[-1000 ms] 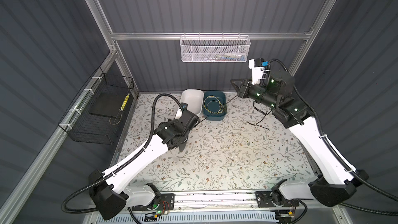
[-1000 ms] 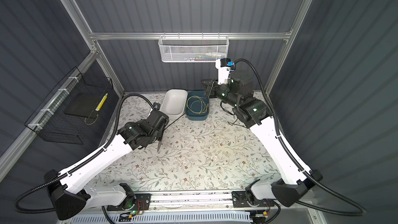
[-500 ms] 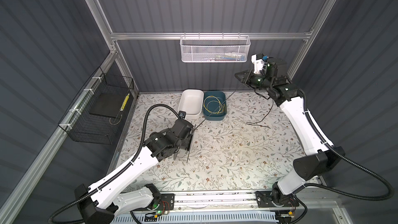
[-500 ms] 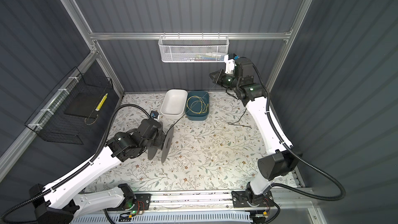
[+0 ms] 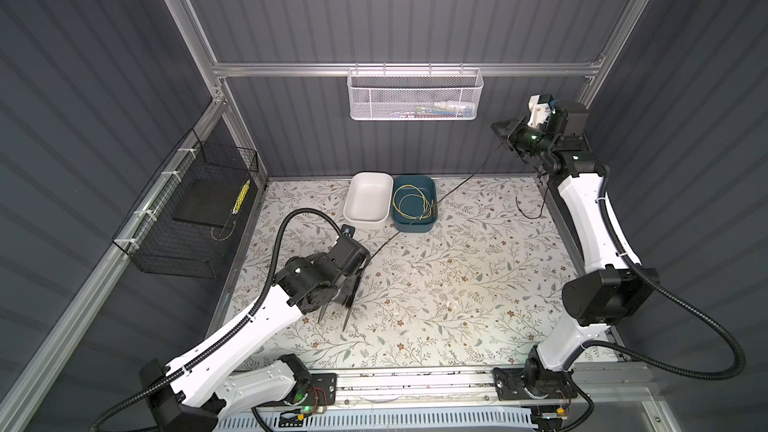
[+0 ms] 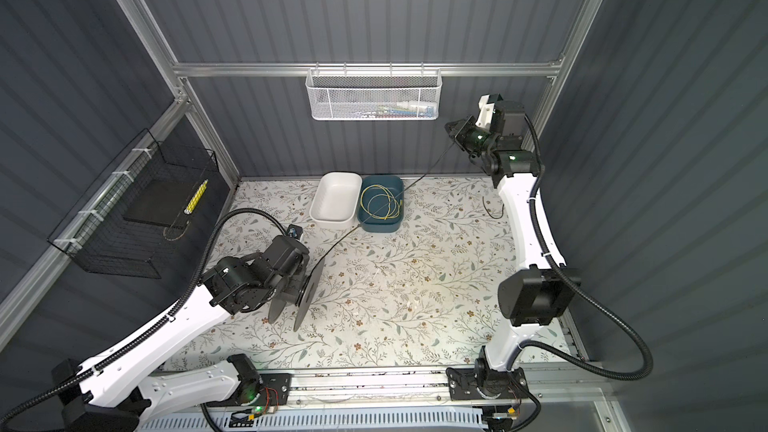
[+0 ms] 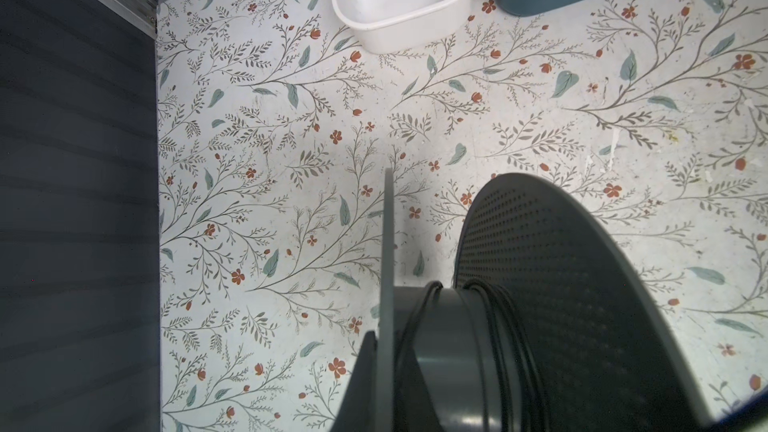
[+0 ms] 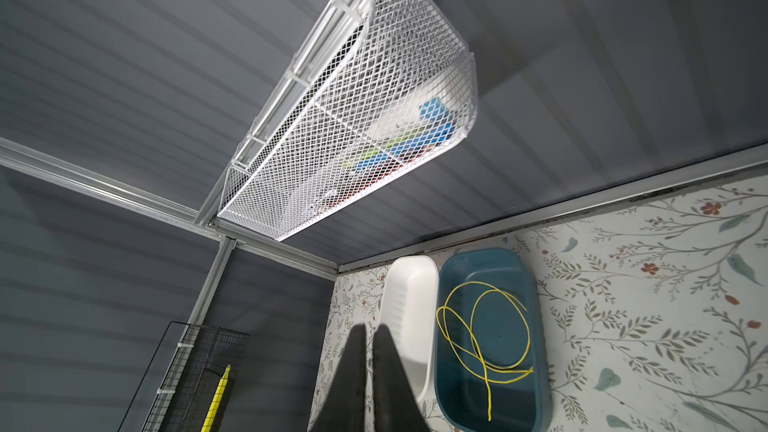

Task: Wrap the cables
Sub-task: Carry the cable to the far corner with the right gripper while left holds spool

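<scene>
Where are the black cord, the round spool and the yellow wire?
black cord (image 7: 505, 347), left wrist view, on the turns wound round the spool's middle.
spool (image 7: 561, 284), left wrist view, on its dotted side disc.
yellow wire (image 8: 487, 392), right wrist view, on its straight tail end.

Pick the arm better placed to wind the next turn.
Left, likely: left pincer grips the spool, cable already on the hub. Right pincer, raised near the back wall, just holds the cable taut.

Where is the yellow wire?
In both top views the yellow wire lies coiled inside the blue tub, just right of the white tub, near the back wall.
</scene>
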Robot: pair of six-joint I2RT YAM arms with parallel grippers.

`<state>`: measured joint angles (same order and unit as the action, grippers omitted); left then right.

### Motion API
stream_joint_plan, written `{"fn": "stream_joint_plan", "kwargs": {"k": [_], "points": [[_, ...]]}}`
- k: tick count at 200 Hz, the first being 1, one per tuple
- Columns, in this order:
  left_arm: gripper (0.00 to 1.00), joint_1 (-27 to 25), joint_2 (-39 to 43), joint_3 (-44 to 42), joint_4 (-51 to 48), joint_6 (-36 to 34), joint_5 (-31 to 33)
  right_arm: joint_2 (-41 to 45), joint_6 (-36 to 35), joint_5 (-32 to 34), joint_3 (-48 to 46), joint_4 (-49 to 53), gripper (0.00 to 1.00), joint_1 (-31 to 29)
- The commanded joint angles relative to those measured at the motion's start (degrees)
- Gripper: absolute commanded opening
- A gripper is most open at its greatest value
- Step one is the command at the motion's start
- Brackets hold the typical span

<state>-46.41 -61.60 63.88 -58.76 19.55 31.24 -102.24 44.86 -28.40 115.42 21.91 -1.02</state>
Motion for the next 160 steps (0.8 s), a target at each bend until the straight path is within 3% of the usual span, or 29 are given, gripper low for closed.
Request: {"fn": "stream_joint_plan", "kwargs": {"k": [1,50,98,160], "points": [[0.0,0.2,2.2,3.4,-2.7,-1.2,0.7,-1.9,0.6,-1.4,3.6,-0.1,0.11,2.4],[0.0,0.2,4.2,7.9,-6.9,-3.6,1.4,-7.5,-2.1,-1.7,7.1,4.4,0.1,4.8],[0.0,0.2,5.3,12.4,-11.0,-5.0,-0.8,-8.4,-1.9,-1.1,3.9,3.0,0.0,4.8],[0.0,0.2,5.9,27.0,-11.1,-11.8,-12.4,-4.0,-2.0,4.1,-12.9,-3.9,0.0,4.2]]}}
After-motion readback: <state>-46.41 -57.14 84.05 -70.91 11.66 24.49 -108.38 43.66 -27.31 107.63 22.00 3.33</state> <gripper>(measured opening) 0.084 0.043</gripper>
